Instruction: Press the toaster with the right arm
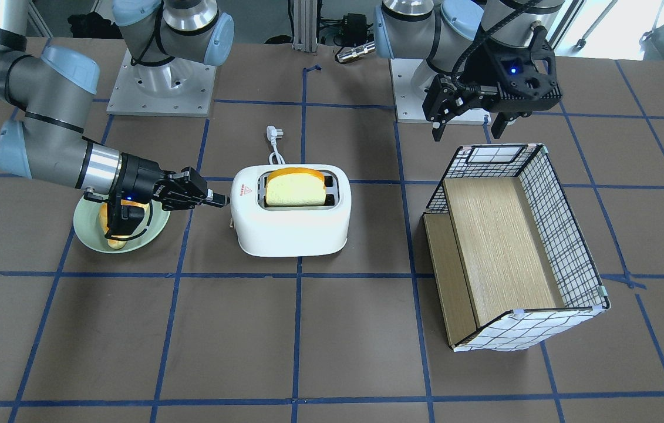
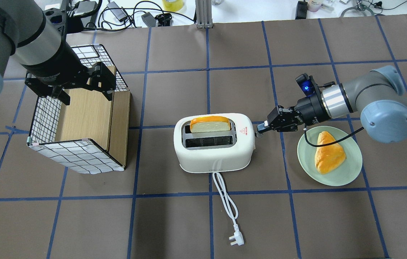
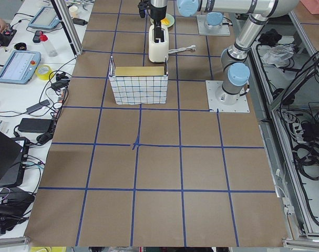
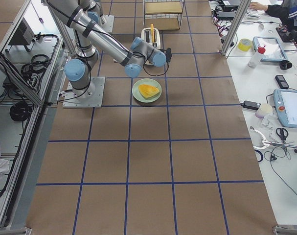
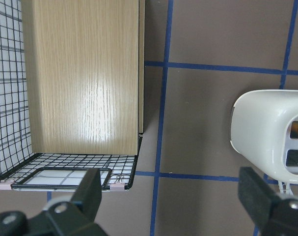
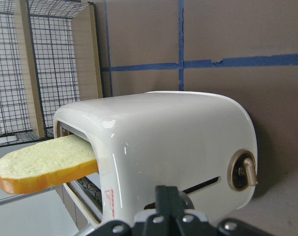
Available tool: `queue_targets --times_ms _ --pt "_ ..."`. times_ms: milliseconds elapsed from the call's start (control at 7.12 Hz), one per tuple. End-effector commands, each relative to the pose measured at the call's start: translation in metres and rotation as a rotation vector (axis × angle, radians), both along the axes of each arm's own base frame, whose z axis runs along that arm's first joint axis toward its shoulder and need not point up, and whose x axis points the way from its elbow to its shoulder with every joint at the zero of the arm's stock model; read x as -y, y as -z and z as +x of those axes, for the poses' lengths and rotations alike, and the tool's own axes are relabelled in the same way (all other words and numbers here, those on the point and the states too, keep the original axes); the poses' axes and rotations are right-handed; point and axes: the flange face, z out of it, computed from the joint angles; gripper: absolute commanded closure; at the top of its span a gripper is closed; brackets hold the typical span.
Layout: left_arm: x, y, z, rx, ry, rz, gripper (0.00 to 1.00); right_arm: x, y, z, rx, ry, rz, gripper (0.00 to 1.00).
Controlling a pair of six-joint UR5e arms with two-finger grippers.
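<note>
The white toaster [image 1: 293,226] stands mid-table with a bread slice [image 1: 295,188] sticking up from one slot. It also shows in the overhead view [image 2: 214,156] and the right wrist view [image 6: 178,142]. My right gripper [image 2: 261,127] is shut with nothing in it. It is tilted, and its tips [image 1: 220,201] are at the toaster's end face, by the lever slot [image 6: 200,186] and beside a brass knob [image 6: 247,169]. I cannot tell whether they touch. My left gripper [image 2: 85,94] is open and empty above the checkered box [image 2: 77,156].
A green plate [image 2: 351,169] with a piece of bread [image 2: 327,156] sits under my right wrist. The toaster's white cord and plug [image 2: 236,240] trail toward the robot's side. The checkered wire-and-wood box [image 1: 560,235] stands beside the toaster on my left.
</note>
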Motion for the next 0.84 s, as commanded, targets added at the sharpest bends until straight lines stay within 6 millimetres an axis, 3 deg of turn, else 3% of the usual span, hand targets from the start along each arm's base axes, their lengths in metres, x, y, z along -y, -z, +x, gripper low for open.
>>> queue_targets --times_ms 0,702 --pt "0.000 0.000 0.000 0.000 0.000 0.000 0.00 0.003 0.011 -0.001 -0.003 -0.002 -0.011 1.00" --pt "0.000 0.000 0.000 0.000 0.000 0.000 0.00 -0.001 0.027 -0.001 -0.030 -0.037 -0.066 1.00"
